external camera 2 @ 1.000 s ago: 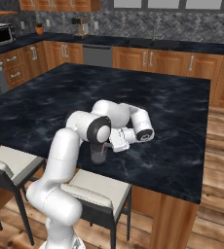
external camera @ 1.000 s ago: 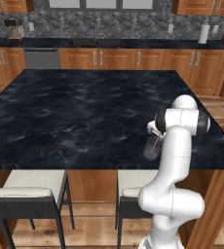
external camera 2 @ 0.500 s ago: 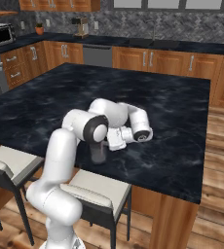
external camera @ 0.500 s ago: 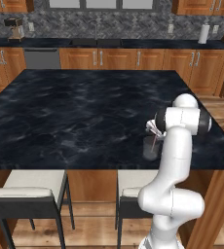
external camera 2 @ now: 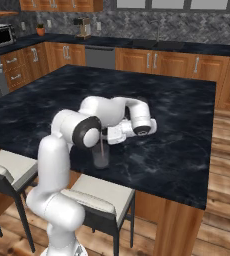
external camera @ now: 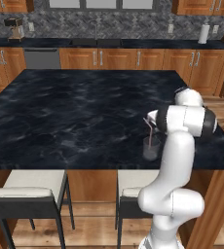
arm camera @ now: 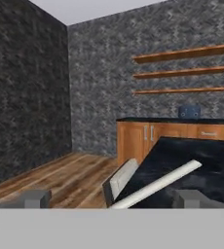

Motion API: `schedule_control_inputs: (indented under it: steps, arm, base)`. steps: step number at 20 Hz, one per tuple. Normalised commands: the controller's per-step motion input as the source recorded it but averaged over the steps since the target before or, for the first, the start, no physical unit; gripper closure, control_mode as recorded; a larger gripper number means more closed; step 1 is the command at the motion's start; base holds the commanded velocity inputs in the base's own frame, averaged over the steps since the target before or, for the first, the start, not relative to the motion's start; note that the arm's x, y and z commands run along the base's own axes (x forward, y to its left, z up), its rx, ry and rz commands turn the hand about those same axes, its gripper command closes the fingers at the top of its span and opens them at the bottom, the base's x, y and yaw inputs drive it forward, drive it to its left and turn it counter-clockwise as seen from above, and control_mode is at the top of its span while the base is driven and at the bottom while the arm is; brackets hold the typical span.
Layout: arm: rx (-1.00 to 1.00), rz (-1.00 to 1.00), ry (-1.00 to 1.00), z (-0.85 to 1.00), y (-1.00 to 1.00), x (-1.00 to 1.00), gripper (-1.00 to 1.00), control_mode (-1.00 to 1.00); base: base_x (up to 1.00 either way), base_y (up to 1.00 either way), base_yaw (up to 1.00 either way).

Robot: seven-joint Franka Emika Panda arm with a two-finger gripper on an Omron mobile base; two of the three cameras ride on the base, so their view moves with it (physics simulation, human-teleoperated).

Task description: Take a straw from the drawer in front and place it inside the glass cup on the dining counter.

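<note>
Item one: you had the thin pinkish-red drinking straw (external camera: 148, 130) standing inside the small clear greyish glass tumbler (external camera: 151, 148), its lower part in the cup and its top leaning out above the rim (the lean showed best from the left base view). The same straw (external camera 2: 102, 144) and tumbler (external camera 2: 101, 157) appeared in the right base view, partly behind the arm's dark joint.

Item two: the tumbler sat on the wide black marble-look dining counter (external camera: 80, 112), near its front edge on the robot's side, above the two stools with pale cushions (external camera: 31, 184).

Item three: your two-finger gripper (external camera 2: 111, 136) hung level just above and beside the cup, touching neither cup nor straw as far as you could see. Its two dark finger tips (arm camera: 35, 198) stood wide apart in the hand view, with the straw showing between them.

Item four: behind the counter ran the orange-brown wooden cabinets (external camera: 133, 58) with silver bar handles.
</note>
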Motion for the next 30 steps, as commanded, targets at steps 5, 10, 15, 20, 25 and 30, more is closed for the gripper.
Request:
schedule_control_inputs:
  steps: [5,10,15,20,25,30]
  arm:
    - [-0.25,-0.09,0.0,0.28,0.0,0.0,-1.0,-1.0]
    - [-0.29,-0.09,-0.03,0.14,0.0,0.0,-1.0,-1.0]
    - [-0.29,-0.12,0.0,-0.03,0.0,0.0,-1.0,-1.0]
    - [-0.25,-0.18,0.01,-0.18,0.0,0.0,-1.0,-1.0]
    - [-0.22,-0.22,0.01,-0.2,0.0,-0.06,-1.0,-1.0]
    - [-0.26,-0.26,-0.06,0.02,0.0,-0.26,-1.0,-1.0]
  base:
    - [0.0,0.0,0.0]
    - [0.0,0.0,0.0]
    - [0.0,0.0,0.0]
    - [0.0,0.0,0.0]
    - [0.0,0.0,0.0]
    - [0.0,0.0,0.0]
